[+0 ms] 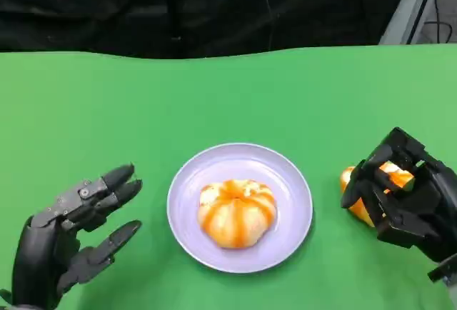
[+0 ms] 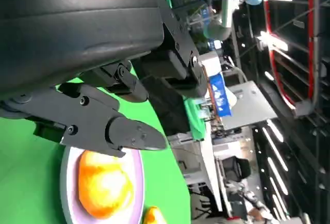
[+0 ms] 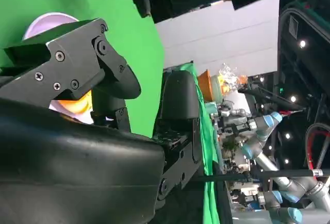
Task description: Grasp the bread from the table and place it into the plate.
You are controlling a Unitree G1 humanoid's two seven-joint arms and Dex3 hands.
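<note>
Looking down on a green table (image 1: 228, 96) with a pale purple plate (image 1: 293, 181) at centre. Already lying in the plate, one round orange-glazed bread (image 1: 237, 212). Sitting on the table well to the right of the plate, a second bread (image 1: 357, 196), partly hidden. Blocking part of the view of that second bread, the right hand (image 1: 403, 199), fingers curled; whether it is gripping the bread is hard to tell. Hovering at near left, the left hand (image 1: 75, 242), released, fingers spread, holding nothing.

Judging the step: moving the empty left hand while the right hand stays still. Calling next for the left hand to close its fingers.

Showing from the left wrist: the plated bread close up beyond the left hand's fingers (image 2: 129, 133), plus a sliver of the other bread (image 2: 154, 216). Showing from the right wrist: mostly black fingers (image 3: 77, 64), a glimpse of orange and the plate rim, with lab clutter far behind.
</note>
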